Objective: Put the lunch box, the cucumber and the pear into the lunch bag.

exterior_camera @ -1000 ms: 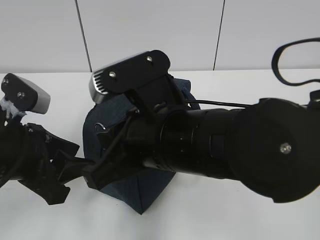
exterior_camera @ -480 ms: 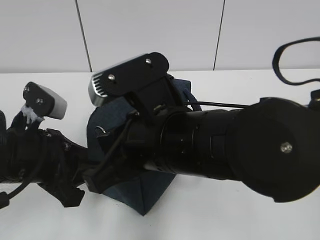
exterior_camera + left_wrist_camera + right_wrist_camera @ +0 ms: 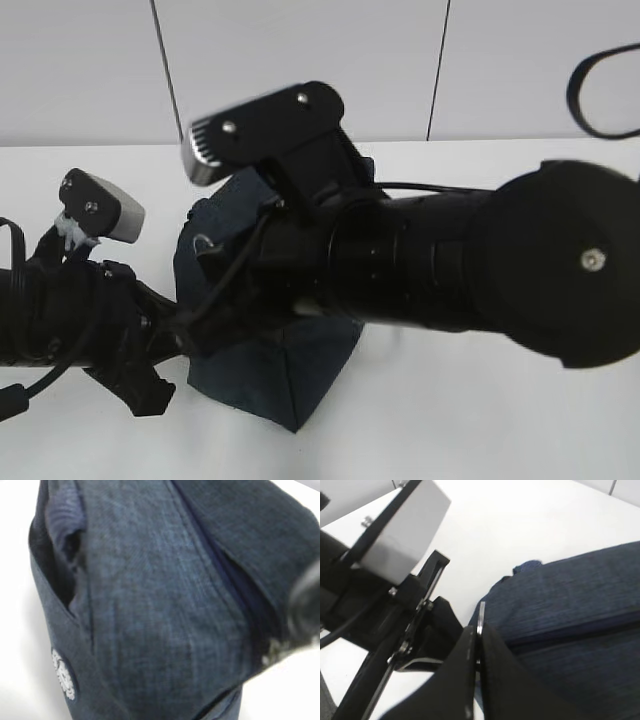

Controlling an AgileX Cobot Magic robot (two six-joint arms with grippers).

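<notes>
The dark navy lunch bag [image 3: 270, 375] stands mid-table, and its fabric [image 3: 150, 605] fills the left wrist view. My right gripper [image 3: 479, 630] reaches across the bag's top and is shut on the zipper's thin metal pull [image 3: 481, 615]. In the exterior view the right gripper [image 3: 205, 325] ends at the bag's left side. My left gripper [image 3: 160, 335] presses against that same side, with its fingers hidden from its own camera. The lunch box, the cucumber and the pear are out of view.
The thick right arm [image 3: 480, 270] covers most of the bag and the table's middle. A black strap loop [image 3: 600, 95] hangs at the top right. Bare white table [image 3: 450, 420] lies in front. The left arm's white camera housing [image 3: 405, 530] sits close beside the right fingers.
The left arm has moved right up to the bag's side and its jaws have closed. The right arm has shifted slightly up and to the right, still gripping the pull.
</notes>
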